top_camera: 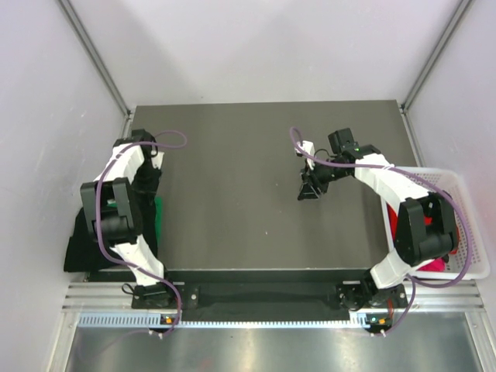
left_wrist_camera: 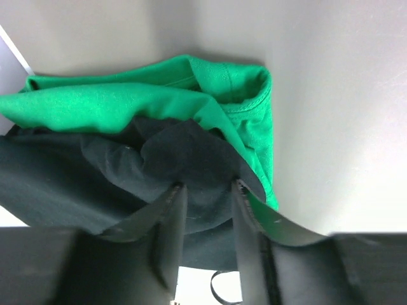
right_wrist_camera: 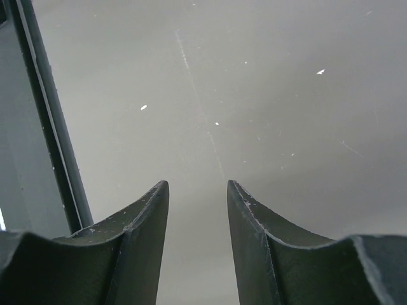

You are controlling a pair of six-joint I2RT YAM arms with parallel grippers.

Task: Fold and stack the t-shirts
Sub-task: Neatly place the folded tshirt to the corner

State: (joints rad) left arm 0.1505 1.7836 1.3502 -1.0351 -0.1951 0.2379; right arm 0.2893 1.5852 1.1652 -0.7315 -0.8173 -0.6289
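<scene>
The left gripper's (left_wrist_camera: 206,185) jaws stand partly apart with a rounded fold of the large black cloth t-shirt (left_wrist_camera: 76,184) lying between the fingertips. Whether they already pinch it cannot be told. The right gripper's (right_wrist_camera: 197,184) jaws are spread with nothing between them, only the dark grey table top (right_wrist_camera: 254,95) showing beyond them.

In the left wrist view, the black t-shirt fills the near left, rumpled and loose. Its far edge overlaps the bright green cloth t-shirt (left_wrist_camera: 95,105), which lies just behind it in a folded band. One stitched edge of the green runs down the right side as far as the right-hand finger. Bare table lies past the green cloth.

From above, both shirts sit at the table's left edge beside the left arm, the black one spilling over the side. At the right edge stands a white plastic mesh basket (top_camera: 465,186), with the right arm reaching up across it. Red cloth (top_camera: 394,221) shows at its inner side and pink cloth (top_camera: 434,266) at its near corner. Farther in, the right gripper points down over the open middle of the table, well apart from every shirt.
</scene>
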